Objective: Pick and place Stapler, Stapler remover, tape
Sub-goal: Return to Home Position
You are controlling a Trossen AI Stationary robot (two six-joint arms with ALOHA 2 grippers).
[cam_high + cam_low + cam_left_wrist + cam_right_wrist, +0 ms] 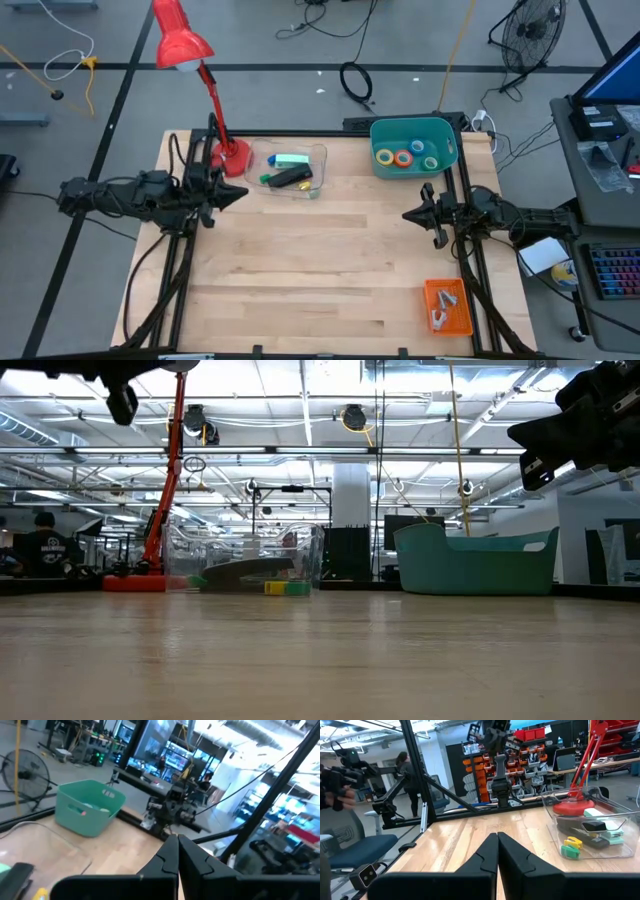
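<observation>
A black stapler (290, 179) lies in a clear plastic box (318, 160) at the table's far middle, beside a pale green block and small yellow and green pieces (571, 846). I cannot tell which of these is the stapler remover. Several tape rolls (404, 157) lie in the teal bin (445, 130) at the far right. My left gripper (242, 192) hangs shut and holds nothing at the left, just near of the clear box. My right gripper (407, 213) is shut and holds nothing at the right, near of the bin.
A red desk lamp stands with its base (232, 156) left of the clear box, close to my left gripper. An orange tray (462, 318) with metal pieces sits at the near right corner. Bare wood (320, 260) fills the table's middle and near side.
</observation>
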